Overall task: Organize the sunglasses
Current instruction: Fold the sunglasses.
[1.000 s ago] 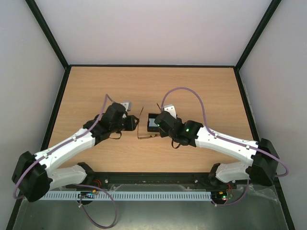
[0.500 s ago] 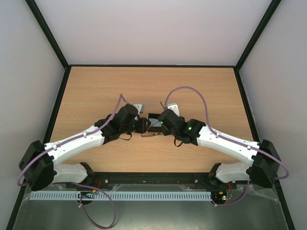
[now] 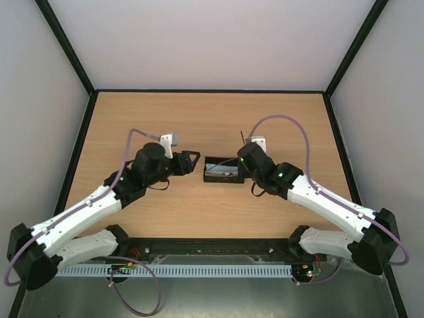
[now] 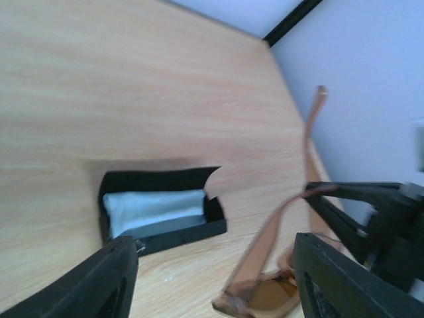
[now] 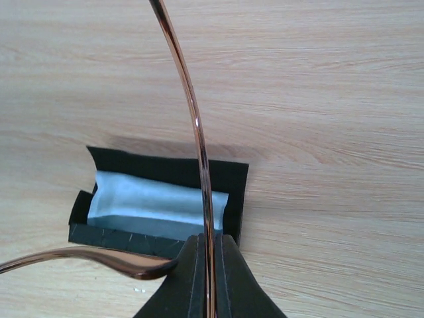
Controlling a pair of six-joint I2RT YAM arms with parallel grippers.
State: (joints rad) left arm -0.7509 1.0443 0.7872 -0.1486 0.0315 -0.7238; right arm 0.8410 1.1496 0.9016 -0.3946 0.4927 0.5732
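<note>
Right wrist view, nearest first: my right gripper (image 5: 207, 250) is clenched on one slim temple arm of the sunglasses (image 5: 197, 132). That arm runs straight away from my fingertips, while the other temple curves off to their left. So the pair is unfolded and carried by the right side alone. Just beyond and below those fingertips sits the open black case (image 5: 165, 173) with a pale blue cloth (image 5: 152, 199) lying in it. Its long axis runs crosswise to the clamped temple, which I judge is the mismatch the next move must resolve. My left gripper (image 4: 215, 265) stands wide apart and grasps nothing. From it, the amber lenses lie ahead and toward the right finger, with the case ahead and toward the left finger. The right arm is clearly the nearer one to the case. The lenses are cut off at the bottom edge of the left wrist view and absent from the right. From above, parts of the thin frame can be picked out, but I cannot tell whether it touches the table (image 5: 331, 79).
</note>
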